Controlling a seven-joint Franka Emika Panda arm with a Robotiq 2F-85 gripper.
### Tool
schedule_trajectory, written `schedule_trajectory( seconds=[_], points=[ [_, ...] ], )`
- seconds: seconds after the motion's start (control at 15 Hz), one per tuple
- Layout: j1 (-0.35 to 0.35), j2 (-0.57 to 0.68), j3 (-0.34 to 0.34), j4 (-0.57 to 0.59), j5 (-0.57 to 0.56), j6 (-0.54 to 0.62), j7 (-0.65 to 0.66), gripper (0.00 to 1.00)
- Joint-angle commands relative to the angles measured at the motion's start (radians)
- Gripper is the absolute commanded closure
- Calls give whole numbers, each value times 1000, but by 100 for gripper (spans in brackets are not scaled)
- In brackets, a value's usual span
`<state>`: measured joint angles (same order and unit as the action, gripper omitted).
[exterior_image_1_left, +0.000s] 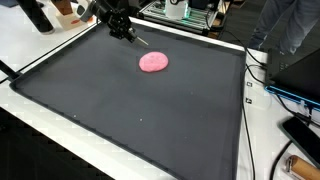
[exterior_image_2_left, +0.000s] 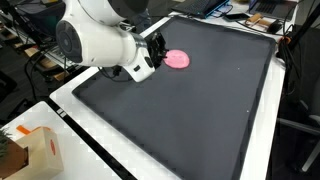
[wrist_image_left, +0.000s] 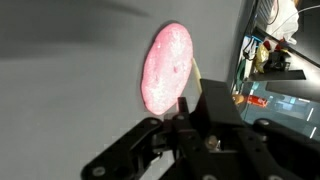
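A flat, round pink lump (exterior_image_1_left: 153, 62) lies on a big dark grey mat (exterior_image_1_left: 130, 110), toward its far side. It also shows in the other exterior view (exterior_image_2_left: 177, 59) and fills the upper middle of the wrist view (wrist_image_left: 166, 68). My gripper (exterior_image_1_left: 125, 30) hangs above the mat just beyond the lump, a short way from it. Its black fingers (wrist_image_left: 190, 108) look closed together on a thin pale stick (wrist_image_left: 196, 78) whose tip points toward the lump's edge. The stick shows as a thin line below the gripper (exterior_image_1_left: 142, 41). The white arm (exterior_image_2_left: 100, 40) hides part of the mat.
The mat (exterior_image_2_left: 200, 110) has a raised rim on a white table (exterior_image_1_left: 40, 125). Cables and a dark device (exterior_image_1_left: 300, 135) lie beside one edge. A cardboard box (exterior_image_2_left: 30, 150) stands near a corner. Equipment racks (exterior_image_1_left: 185, 12) stand behind the far edge.
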<state>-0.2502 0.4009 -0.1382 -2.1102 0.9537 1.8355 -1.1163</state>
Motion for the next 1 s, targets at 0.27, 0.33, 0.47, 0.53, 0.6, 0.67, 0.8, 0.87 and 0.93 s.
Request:
schedule_trajectory(
  seconds=[0.27, 0.33, 0.47, 0.53, 0.6, 0.67, 0.8, 0.87, 0.93],
  points=[
    [37, -44, 5, -1, -23, 77, 53, 94],
    [44, -52, 7, -2, -28, 91, 60, 94],
    [63, -74, 11, -7, -47, 123, 85, 94],
    [74, -86, 13, -10, -60, 141, 99, 94],
    [84, -99, 17, -14, -74, 159, 115, 94],
    [96, -113, 21, -20, -92, 183, 137, 94],
    [125, -153, 33, -34, -148, 227, 186, 94],
    [137, -171, 41, -40, -180, 247, 210, 94],
    [151, -191, 51, -45, -217, 267, 238, 94]
  ],
)
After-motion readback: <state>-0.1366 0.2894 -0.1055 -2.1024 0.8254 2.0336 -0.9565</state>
